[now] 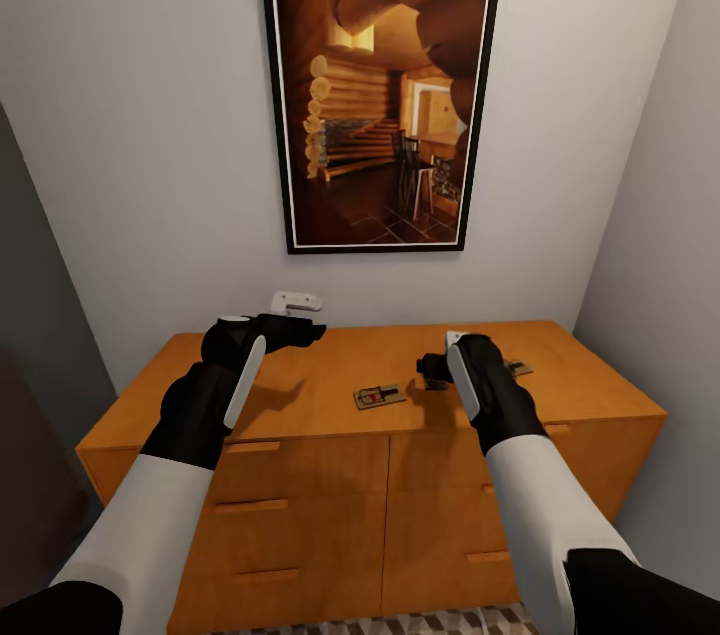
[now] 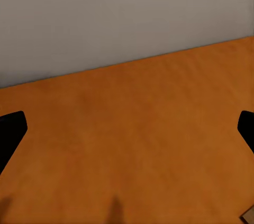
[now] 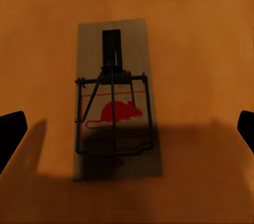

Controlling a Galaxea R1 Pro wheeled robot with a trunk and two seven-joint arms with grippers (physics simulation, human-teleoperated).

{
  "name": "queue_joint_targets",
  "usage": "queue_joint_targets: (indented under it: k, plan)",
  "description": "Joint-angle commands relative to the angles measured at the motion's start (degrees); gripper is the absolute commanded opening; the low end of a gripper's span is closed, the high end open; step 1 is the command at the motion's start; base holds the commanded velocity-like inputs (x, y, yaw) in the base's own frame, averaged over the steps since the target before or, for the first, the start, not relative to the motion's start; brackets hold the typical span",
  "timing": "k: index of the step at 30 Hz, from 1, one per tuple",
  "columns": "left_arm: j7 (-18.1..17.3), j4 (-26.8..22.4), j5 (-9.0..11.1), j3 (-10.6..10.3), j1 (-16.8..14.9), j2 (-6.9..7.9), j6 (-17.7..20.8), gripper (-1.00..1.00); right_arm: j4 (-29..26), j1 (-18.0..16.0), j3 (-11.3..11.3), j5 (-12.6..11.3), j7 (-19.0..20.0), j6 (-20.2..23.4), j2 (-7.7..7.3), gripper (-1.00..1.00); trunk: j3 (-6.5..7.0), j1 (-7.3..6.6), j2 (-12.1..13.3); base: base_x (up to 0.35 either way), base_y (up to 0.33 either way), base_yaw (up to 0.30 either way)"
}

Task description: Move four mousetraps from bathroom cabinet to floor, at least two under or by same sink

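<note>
Mousetrap [image 3: 115, 106] lies flat beneath spread right end effector [image 3: 127, 128].

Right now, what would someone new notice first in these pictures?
Probably the tall framed picture of a log-cabin interior on the wall above the orange-brown cabinet. Next, the mousetrap lying on the cabinet top between the two arms. The right hand hangs open right over another mousetrap printed with a red mouse.
</note>
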Motion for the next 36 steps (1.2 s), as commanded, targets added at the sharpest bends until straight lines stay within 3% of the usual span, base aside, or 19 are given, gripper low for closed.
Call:
queue_joint_targets:
  k: [1, 36]
  plan:
    - [-0.06, -0.05, 0.12, 0.03, -0.04, -0.02, 0.27, 1.0, 0.36, -0.05, -0.14, -0.32, -0.3, -0.15, 0.05, 1.0, -0.07, 0.0, -0.04, 0.0, 0.0, 0.0]
    - [-0.07, -0.05, 0.15, 0.03, -0.04, -0.01, 0.27, 1.0, 2.04, -0.05, -0.12, -0.3, -0.17, -1.39, 0.05, 1.0, -0.07, 0.0, -0.04, 0.0, 0.0, 0.0]
